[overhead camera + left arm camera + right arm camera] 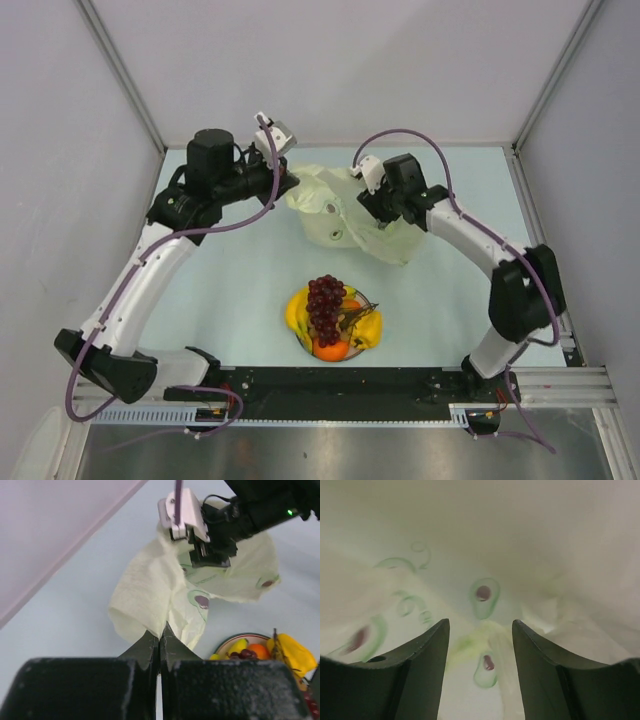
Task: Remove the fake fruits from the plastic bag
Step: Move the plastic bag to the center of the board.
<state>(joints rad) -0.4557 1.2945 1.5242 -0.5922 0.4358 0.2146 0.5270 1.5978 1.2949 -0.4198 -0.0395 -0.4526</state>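
Observation:
The pale yellowish plastic bag (340, 215) with avocado prints hangs crumpled over the back middle of the table. My left gripper (293, 185) is shut on the bag's left edge (160, 630) and holds it up. My right gripper (373, 205) is open, pushed into the bag's right side; its view shows only bag plastic (485, 555) between the fingers (480, 625). The fake fruits lie heaped on a plate in front: grape bunch (325, 305) on top, banana (296, 310), orange (330, 349). No fruit shows inside the bag.
The plate's rim (226, 642) shows in the left wrist view, near the bag's lower corner. Grey walls close the table on the left, back and right. A black rail (340, 385) with both arm bases runs along the near edge.

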